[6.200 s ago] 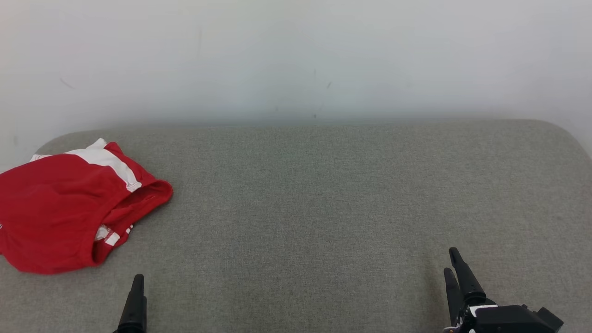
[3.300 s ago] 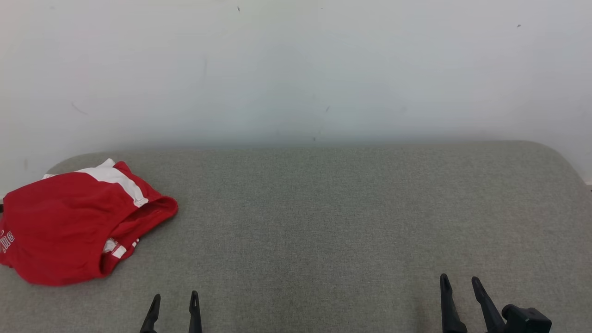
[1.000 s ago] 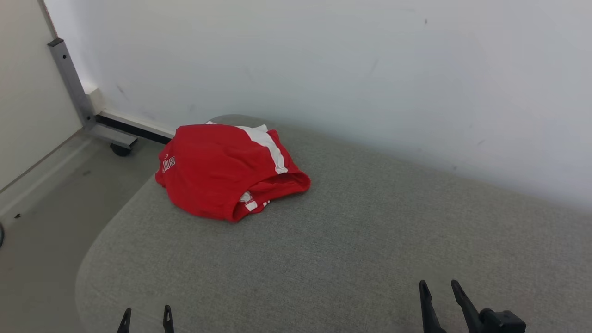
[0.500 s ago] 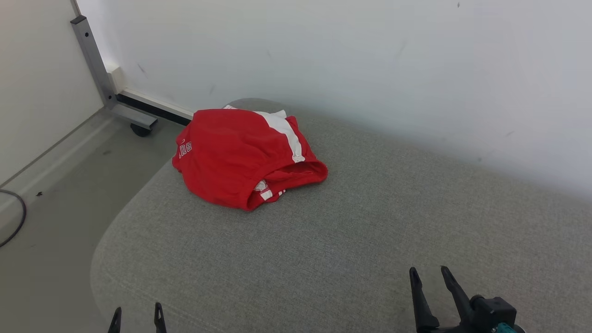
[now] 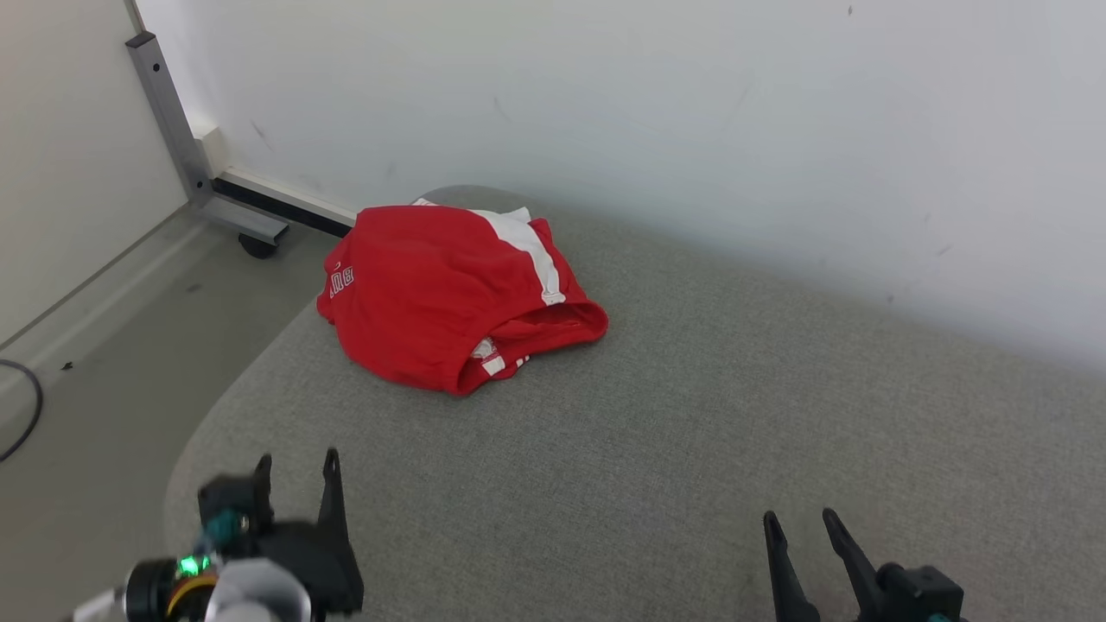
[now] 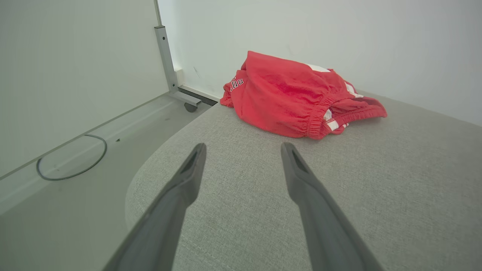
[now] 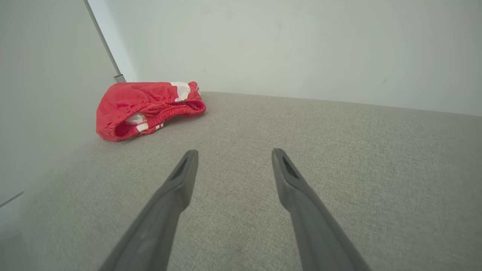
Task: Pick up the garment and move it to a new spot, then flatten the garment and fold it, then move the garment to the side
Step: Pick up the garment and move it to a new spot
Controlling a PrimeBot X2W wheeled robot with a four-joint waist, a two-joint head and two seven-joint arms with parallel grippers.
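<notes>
1. A grey fabric cushion (image 5: 691,432) lies along a plain pale wall (image 5: 605,86), with bare floor (image 5: 95,380) off its left end
2. The left gripper (image 5: 297,458) sits low at the near left, over the cushion's rounded near corner. Its two dark fingers (image 6: 188,177) are spread wide with nothing between them, and they point up the cushion towards the garment (image 5: 423,294). A small green light (image 5: 186,566) glows on the body behind the fingers
3. The right gripper (image 5: 799,517) sits low at the near right, above the cushion's open middle stretch. Its fingers are also parted and empty, aimed at the far wall, with the garment well off to their left
4. The garment is a pair of red shorts with a white side stripe, white lettering and a gathered elastic waistband. It lies crumpled on the far left corner of the cushion, close to the wall, reaching the cushion's left edge. It is well apart from both grippers, and neither touches it
5. The cushion's weave looks even and flat, and its left end is rounded
6. From the left, the room shows a pale panel (image 5: 60,155), a dark cable (image 5: 22,415) looping on the floor, a grey metal post (image 5: 164,112) rising in the corner, a dark caster (image 5: 257,246) under its foot rail, and then the wall, faintly scuffed
</notes>
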